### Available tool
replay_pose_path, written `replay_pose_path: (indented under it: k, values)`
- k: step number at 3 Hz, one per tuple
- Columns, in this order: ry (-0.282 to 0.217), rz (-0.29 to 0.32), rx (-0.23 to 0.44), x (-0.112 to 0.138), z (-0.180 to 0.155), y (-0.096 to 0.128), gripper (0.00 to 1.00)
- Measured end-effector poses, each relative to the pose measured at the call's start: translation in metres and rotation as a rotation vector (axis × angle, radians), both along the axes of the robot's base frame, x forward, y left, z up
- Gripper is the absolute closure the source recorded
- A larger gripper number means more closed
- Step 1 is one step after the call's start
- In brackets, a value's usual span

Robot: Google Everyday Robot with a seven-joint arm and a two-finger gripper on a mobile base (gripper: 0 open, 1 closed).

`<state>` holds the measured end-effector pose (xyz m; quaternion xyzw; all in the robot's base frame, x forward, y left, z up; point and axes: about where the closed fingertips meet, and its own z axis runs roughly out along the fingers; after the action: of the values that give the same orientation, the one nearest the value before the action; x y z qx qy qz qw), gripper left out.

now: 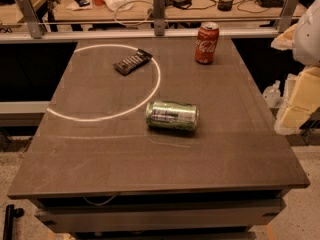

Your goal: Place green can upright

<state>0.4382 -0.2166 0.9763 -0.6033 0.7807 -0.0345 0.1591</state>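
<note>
While a dark snack bar (132, 62) lies inside the white ring (105, 45) near the far left corner of the table (150, 164), the green can (172, 115) lies on its side in the middle, just outside the ring. It is shiny, with a white and dark band. A red can (206, 43) stands up by the far edge. The gripper is partly in sight at the right edge, and it is open.

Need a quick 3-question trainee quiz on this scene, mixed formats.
1. True or false: the green can stands upright.
2. What lies inside the white circle? A) a spoon B) dark wrapped bar C) a plate
3. Where is the gripper?
Key: 1 false, it lies on its side. 2 B. 3 At the right edge of the view, beside the table, away from the green can.
</note>
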Motion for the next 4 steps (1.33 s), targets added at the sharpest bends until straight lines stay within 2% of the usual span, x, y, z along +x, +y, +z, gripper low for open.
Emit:
replay_pose_path:
  k: [2, 3, 4]
  values:
    - [-0.010, 0.016, -0.004, -0.001, 0.001, 0.002, 0.00]
    - [0.004, 0.090, 0.010, 0.003, -0.010, 0.028, 0.00]
    - [0.039, 0.157, 0.001, 0.014, -0.033, 0.062, 0.00]
